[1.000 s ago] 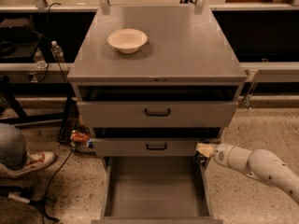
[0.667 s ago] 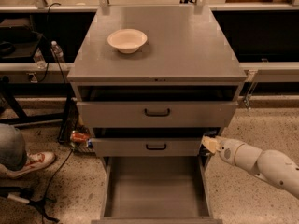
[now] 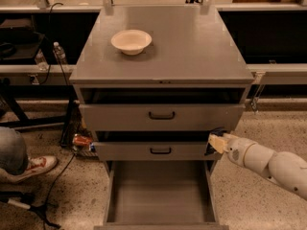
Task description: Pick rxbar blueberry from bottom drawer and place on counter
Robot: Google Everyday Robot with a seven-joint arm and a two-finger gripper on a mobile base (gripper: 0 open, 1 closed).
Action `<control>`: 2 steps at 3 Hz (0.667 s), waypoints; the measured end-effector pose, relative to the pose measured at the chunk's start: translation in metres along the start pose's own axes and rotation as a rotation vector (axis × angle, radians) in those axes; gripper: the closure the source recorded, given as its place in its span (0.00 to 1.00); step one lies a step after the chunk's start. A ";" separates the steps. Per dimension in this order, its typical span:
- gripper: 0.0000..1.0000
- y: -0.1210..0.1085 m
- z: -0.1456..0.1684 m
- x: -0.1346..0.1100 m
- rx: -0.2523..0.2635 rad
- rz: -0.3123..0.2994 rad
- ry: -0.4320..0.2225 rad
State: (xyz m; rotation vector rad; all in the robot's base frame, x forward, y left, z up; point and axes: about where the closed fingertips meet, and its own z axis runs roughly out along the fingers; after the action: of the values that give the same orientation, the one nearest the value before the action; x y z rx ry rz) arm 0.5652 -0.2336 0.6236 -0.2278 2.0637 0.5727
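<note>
The bottom drawer [image 3: 160,195] is pulled open at the foot of the grey cabinet, and the part of its floor that I see is bare. The rxbar blueberry does not show in it. My gripper [image 3: 214,142] is at the right end of the middle drawer [image 3: 158,151], above the bottom drawer's right wall. A small dark shape sits at its tip, and I cannot tell whether that is the bar. The counter [image 3: 192,47] is the flat grey cabinet top.
A white bowl [image 3: 131,41] stands on the counter's back left. The top drawer [image 3: 160,116] is slightly open. A seated person's leg and shoe [image 3: 29,166] are on the floor at the left, beside cables and a water bottle [image 3: 59,54].
My gripper has moved up, from the lower right end of the middle drawer to its upper right end.
</note>
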 end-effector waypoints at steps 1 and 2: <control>1.00 -0.002 -0.002 -0.009 -0.004 -0.007 -0.017; 1.00 -0.016 -0.022 -0.046 0.004 -0.028 -0.095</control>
State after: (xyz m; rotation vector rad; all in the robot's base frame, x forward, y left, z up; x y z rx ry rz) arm 0.5792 -0.2612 0.6671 -0.2225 1.9667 0.5524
